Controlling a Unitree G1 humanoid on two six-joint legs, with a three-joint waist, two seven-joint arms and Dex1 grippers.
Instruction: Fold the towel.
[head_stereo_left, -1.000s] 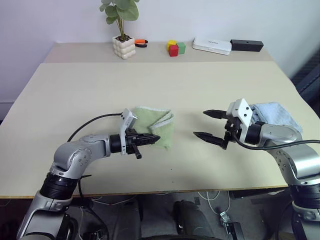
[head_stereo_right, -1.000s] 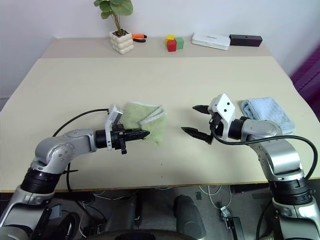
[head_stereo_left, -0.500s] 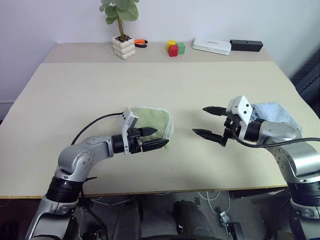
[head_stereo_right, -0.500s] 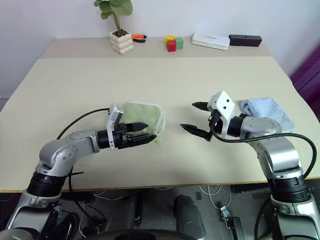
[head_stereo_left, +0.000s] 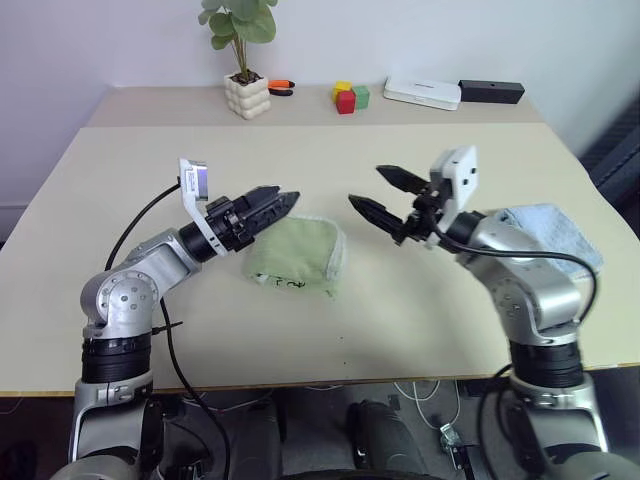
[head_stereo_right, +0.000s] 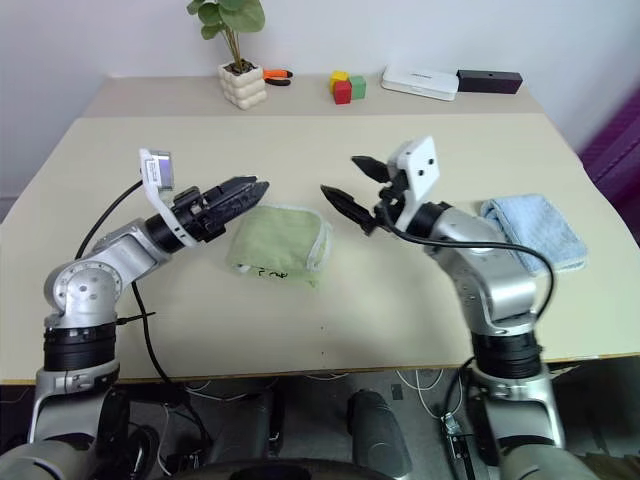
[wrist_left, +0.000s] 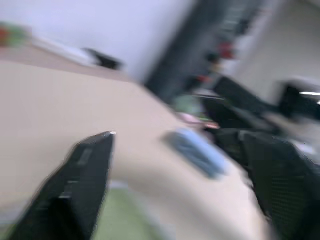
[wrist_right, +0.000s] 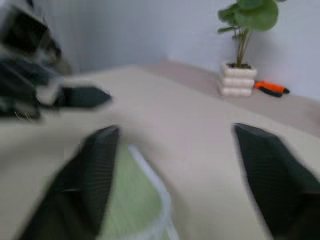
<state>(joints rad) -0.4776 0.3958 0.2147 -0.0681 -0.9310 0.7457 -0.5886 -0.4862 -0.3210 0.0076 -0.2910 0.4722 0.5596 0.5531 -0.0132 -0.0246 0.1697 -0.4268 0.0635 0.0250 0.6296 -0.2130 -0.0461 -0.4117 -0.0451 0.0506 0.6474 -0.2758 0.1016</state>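
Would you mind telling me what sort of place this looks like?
Probably an office or lab: a beige table against a white wall, with a potted plant, a white router-like box and coloured blocks.

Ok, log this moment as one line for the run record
towel: folded, flat on table, free | left hand: above towel, empty | right hand: open, empty | blue towel: untouched

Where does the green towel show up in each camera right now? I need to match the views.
Left eye view: the green towel lies folded mid-table, below and between the two grippers.
Right eye view: same spot, slightly left of centre.
Left wrist view: a blurred green patch at the lower edge, between the fingers.
Right wrist view: green cloth with whitish edging at the bottom.
Shared landmark in all but the left wrist view: the potted plant at the table's far side.
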